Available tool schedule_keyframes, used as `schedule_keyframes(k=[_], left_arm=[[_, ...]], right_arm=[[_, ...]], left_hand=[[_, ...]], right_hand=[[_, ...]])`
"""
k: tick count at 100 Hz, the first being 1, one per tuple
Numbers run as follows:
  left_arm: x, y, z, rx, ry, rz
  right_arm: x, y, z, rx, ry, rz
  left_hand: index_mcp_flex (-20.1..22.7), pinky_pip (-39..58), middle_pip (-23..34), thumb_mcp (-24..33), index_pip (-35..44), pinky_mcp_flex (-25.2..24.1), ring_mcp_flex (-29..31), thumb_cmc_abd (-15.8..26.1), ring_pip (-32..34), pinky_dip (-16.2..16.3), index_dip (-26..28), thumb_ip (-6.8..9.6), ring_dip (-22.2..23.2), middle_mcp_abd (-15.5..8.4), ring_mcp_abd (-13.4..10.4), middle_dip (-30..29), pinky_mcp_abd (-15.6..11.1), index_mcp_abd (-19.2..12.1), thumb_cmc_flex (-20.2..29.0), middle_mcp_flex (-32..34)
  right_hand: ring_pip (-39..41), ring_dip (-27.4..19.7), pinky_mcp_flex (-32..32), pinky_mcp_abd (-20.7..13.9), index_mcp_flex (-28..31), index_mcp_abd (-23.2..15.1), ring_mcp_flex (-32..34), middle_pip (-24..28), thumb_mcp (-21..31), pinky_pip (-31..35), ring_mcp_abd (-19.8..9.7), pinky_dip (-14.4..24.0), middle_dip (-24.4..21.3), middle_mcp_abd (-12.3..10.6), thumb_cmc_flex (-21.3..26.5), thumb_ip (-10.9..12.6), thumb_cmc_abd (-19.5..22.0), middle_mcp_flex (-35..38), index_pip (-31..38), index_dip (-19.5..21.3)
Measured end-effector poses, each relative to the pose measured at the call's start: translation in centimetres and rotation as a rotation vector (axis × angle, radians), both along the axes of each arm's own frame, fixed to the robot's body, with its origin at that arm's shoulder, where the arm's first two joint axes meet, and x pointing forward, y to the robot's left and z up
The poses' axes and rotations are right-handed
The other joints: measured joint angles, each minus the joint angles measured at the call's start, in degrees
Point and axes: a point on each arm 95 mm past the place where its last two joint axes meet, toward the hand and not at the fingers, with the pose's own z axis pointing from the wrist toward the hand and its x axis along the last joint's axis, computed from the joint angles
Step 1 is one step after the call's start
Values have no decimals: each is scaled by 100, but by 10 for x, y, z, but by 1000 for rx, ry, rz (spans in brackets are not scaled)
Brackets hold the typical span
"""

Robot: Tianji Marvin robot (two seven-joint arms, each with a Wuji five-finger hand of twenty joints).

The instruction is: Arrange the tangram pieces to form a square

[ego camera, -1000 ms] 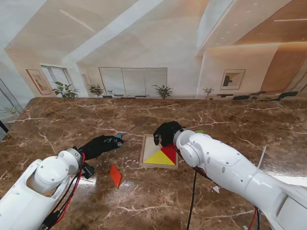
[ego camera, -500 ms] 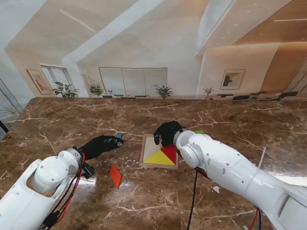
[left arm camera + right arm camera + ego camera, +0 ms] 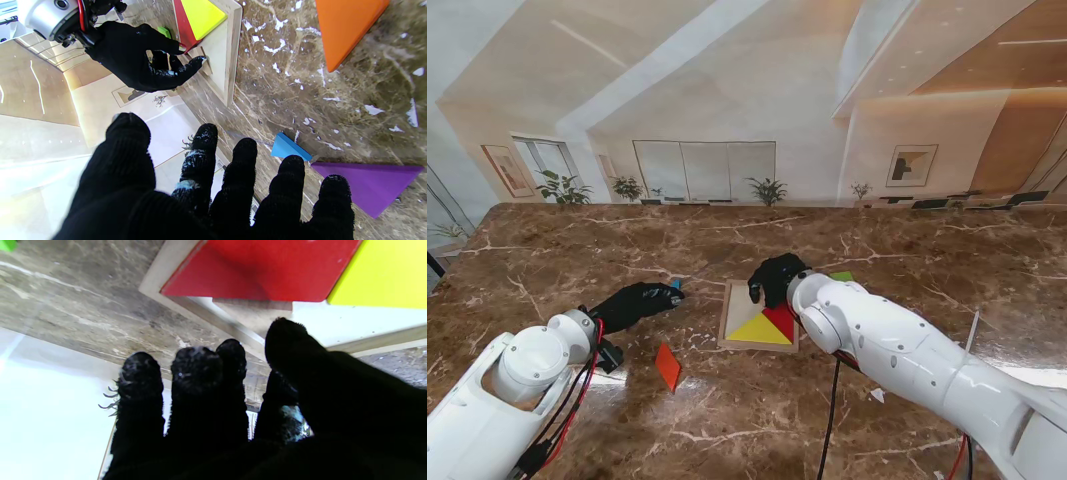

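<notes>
A small wooden piece (image 3: 200, 56) is pinched by the right hand (image 3: 774, 278) at the tray's (image 3: 733, 318) far edge, beside red (image 3: 782, 318) and yellow (image 3: 757, 330) triangles, while the left hand (image 3: 635, 302) is held spread, empty.

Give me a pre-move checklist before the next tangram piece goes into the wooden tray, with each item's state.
1. Red triangle and yellow triangle seated in the square wooden tray: ok, side by side.
2. Small wood-coloured piece under the right hand's fingertips seated flat: cannot tell.
3. Right hand clear of the tray: not ok, it is over the far part.
4. Left hand free to pick: ok, open, fingers spread, holding nothing.
5. Loose pieces located: ok, blue triangle and purple triangle by the left fingertips, orange parallelogram nearer to me.
6. Green piece reachable behind the right arm: cannot tell.
</notes>
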Motion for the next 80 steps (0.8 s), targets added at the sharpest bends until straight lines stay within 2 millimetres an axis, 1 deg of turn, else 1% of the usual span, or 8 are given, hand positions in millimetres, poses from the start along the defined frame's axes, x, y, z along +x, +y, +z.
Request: schedule_keyframes(k=[22,24,80], left_arm=[[0,0,0,0,0,1],[0,0,0,0,0,1],[0,1,0,0,1,2]], right_arm=[[0,-4,1,1,0,-10],[0,-4,1,1,0,-10],[-3,-6,2,-10,9,-31]], left_hand=[[1,0,0,0,0,1,0,0,0,0,0,0,0,1,2,0,1,6,0,0],[1,0,0,0,0,1,74,0,0,0,0,0,0,1,7,0,1,7,0,0],[3,0,0,0,0,30,95,0,0,0,0,0,0,7,36,0,1,48,0,0]], right_hand=[[6,0,-1,-1,0,0,0,0,0,0,-1,0,1,0,0,0,0,0,0,97],[7,0,-1,-1,0,0,0,0,0,0,-1,0,1,0,0,0,0,0,0,117],[9,0,-1,-1,0,1,0,0,0,0,-1,0,2,-2,0,0,0,0,-53,199]])
